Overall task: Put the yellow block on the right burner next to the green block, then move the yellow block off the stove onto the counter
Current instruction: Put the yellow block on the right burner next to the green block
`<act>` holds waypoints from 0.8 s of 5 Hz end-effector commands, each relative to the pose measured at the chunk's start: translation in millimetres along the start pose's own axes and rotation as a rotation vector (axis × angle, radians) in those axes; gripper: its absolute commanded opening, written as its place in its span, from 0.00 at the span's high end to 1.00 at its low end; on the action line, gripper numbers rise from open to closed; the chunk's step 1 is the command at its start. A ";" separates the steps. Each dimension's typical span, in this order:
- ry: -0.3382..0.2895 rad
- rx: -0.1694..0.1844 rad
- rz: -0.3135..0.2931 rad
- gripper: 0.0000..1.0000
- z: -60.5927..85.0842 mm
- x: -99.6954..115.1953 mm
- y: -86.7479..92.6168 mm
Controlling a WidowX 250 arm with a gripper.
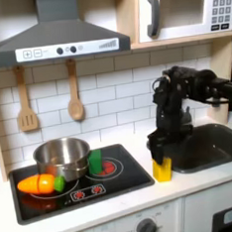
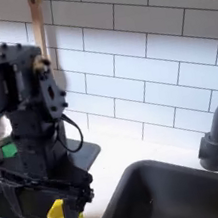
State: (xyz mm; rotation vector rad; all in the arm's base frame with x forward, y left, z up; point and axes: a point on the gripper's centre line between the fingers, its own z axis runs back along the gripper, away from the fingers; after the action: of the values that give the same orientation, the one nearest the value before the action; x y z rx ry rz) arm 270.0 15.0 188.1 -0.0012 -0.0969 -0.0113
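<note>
The black end effector point(image 1: 162, 156) is open at the small, light-looking, rigid yellow cube block point(image 1: 163, 170) on the white desk point(image 1: 194, 184), at the black stove's point(image 1: 124, 182) three o'clock, not gripping its flat sides.

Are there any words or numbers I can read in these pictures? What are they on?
Only 01:30, on the microwave's display, can be read for sure.
Microwave keypad at the first exterior view's top right: a small display reading 01:30, and white buttons too blurred to read.
Range hood control strip: dots and marks, too small to read.
Stove front edge: small red marks, symbols rather than letters, unreadable.
Second exterior view: no writing visible.
</note>
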 end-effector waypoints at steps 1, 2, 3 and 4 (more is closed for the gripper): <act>-0.002 -0.016 -0.001 0.00 -6.5 7.4 0.4; 0.010 -0.009 -0.007 0.00 -13.4 11.0 0.7; 0.023 -0.023 0.005 0.00 -20.6 13.5 -0.6; 0.032 -0.020 0.005 0.00 -27.0 15.9 -3.3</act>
State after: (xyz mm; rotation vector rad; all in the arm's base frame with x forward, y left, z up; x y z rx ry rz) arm 288.2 13.0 163.3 -0.0230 -0.0645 -0.0022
